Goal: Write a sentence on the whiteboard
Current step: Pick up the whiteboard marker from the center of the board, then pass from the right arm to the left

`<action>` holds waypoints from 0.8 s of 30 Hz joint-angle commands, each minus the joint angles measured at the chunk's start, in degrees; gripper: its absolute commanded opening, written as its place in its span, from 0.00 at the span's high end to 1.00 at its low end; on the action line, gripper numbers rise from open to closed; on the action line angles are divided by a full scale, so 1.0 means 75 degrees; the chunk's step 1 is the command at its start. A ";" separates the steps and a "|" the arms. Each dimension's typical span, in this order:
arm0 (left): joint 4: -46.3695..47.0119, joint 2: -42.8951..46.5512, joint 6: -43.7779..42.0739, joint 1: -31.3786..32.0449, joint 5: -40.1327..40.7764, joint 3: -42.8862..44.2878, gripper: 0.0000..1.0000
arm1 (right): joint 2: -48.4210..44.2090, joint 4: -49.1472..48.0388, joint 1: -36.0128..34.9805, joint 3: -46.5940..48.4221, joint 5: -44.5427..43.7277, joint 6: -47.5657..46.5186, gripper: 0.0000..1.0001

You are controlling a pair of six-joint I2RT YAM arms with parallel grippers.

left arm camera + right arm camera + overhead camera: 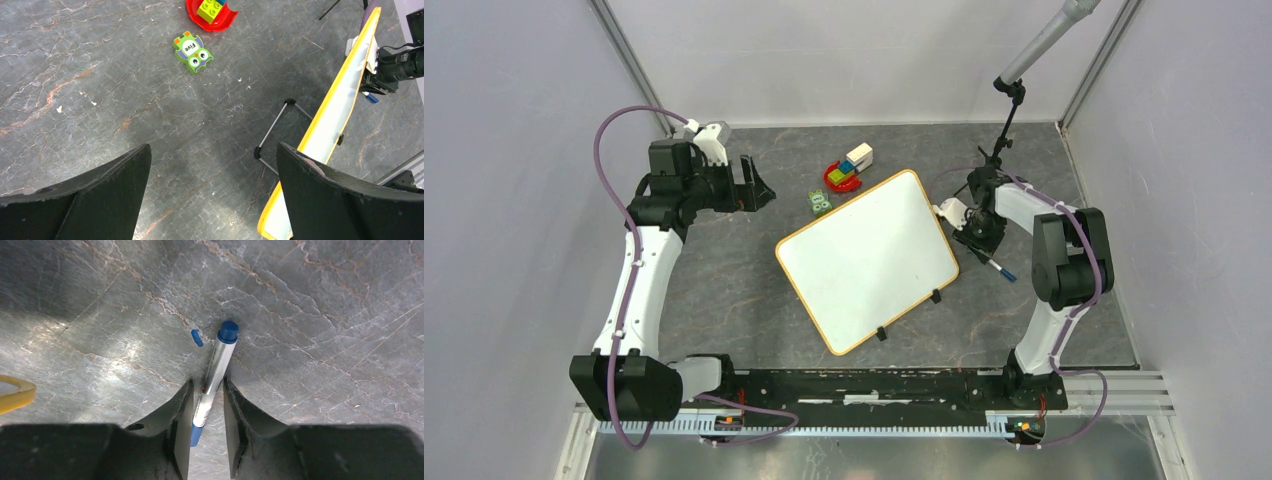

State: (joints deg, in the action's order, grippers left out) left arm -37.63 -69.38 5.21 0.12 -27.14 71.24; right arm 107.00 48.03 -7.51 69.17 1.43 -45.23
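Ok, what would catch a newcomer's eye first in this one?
The whiteboard stands out first, set askew in the middle of the table and blank in the top view. Next comes the right gripper just right of it, its fingers flanking a blue marker. The left gripper hangs wide open at back left, near a green owl tile.

In the left wrist view the whiteboard (pixel 330 125) shows at a steep angle, with its face narrowed to a strip and its lower end cut off at the bottom. The red dish (pixel 220 22) is cropped at the top. The blue marker (pixel 215 370) lies between the fingers of the right hand (pixel 207 385), and whether they pinch it is unclear. From above, the print on the green tile (pixel 820 203) is too small to read.
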 commanded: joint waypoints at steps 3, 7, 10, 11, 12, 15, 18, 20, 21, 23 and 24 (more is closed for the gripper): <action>0.0103 0.0099 -0.0027 0.0002 -0.0107 0.0106 0.00 | 0.0024 -0.0447 0.0083 -0.0360 -0.0358 0.0051 0.88; -0.0102 -0.0039 -0.0076 -0.0004 -0.0127 0.0339 0.00 | -0.0386 -0.0167 0.0354 0.0392 0.0008 0.0272 1.00; -0.0116 0.0000 -0.0282 -0.0003 -0.0170 0.0510 0.00 | -0.0891 0.0134 0.0543 0.1288 0.0899 0.0539 1.00; -0.0124 0.0026 -0.0335 -0.0004 -0.0184 0.0600 0.00 | -0.1071 0.0194 0.0562 0.1518 0.1210 0.0649 1.00; -0.0153 0.0055 -0.0385 -0.0004 -0.0217 0.0721 0.00 | -0.1244 0.0244 0.0559 0.1757 0.1545 0.0764 1.00; -0.0312 0.0116 -0.0542 -0.0004 -0.0529 0.1147 0.00 | -0.1796 0.0138 0.0554 0.2353 0.2751 0.1608 1.00; -0.0556 0.0098 -0.0684 -0.0004 -0.1483 0.1610 0.00 | -0.2281 -0.0559 0.0544 0.2706 0.3973 0.2961 1.00; -0.0590 0.0071 -0.0668 -0.0004 -0.2189 0.1830 0.00 | -0.2631 -0.1553 0.0513 0.2581 0.5015 0.4301 1.00; -0.0580 0.0051 -0.0639 0.0066 -0.2400 0.1885 0.00 | -0.2798 -0.2366 0.0480 0.2415 0.5361 0.5057 1.00; -0.0561 -0.0006 -0.0587 0.0405 -0.2471 0.1990 0.00 | -0.3259 -0.4188 0.0282 0.1636 0.5945 0.6792 1.00; -0.0533 -0.0039 -0.0568 0.0574 -0.2471 0.2024 0.00 | -0.3544 -0.5075 0.0116 0.1273 0.6106 0.7653 1.00</action>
State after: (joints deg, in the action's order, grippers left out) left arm -41.08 -69.69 3.01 0.91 -38.79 83.68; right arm 85.34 34.48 -3.97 85.82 33.30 -15.31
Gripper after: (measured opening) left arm 0.996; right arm 0.031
